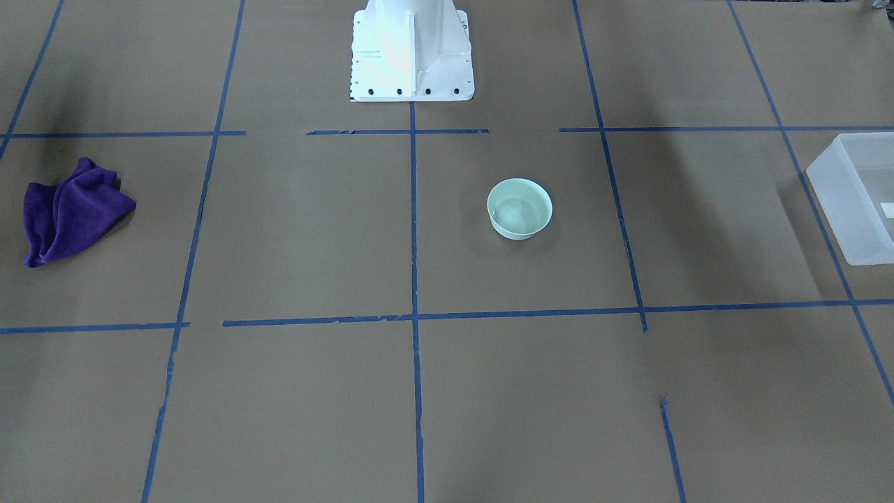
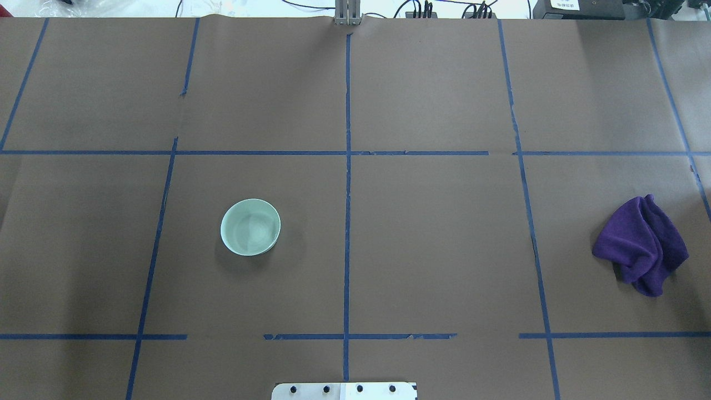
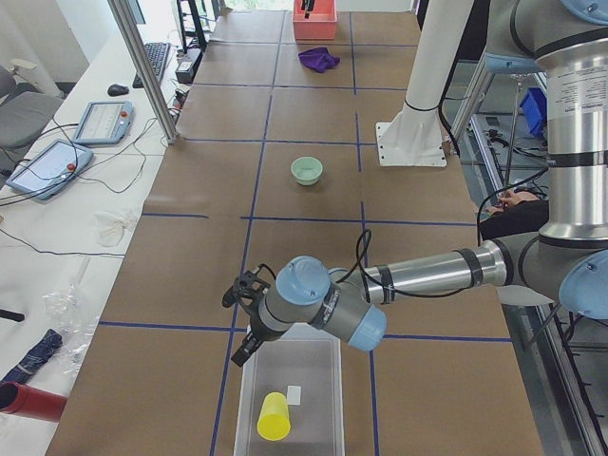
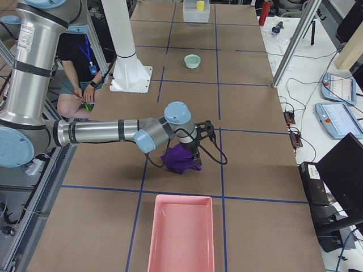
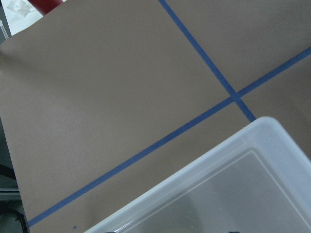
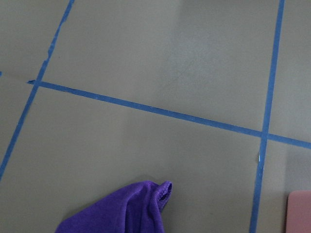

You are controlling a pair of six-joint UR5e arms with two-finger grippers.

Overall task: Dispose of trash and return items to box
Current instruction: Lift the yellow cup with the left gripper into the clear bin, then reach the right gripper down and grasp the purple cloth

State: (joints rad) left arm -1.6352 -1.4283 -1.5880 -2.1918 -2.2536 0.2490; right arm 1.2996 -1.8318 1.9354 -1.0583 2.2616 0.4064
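A yellow plastic cup (image 3: 274,416) is in the frosted white plastic box (image 3: 319,429), the pale mint-green round bowl (image 1: 519,208) sits well apart from it, unreturned, and the left gripper (image 3: 243,348) and the right gripper (image 4: 197,154) both stand wide open.

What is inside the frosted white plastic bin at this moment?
A yellow cup is in the bin, beside a small white rectangle, perhaps a label. The left arm covers the bin's far edge, so anything right there is hidden.
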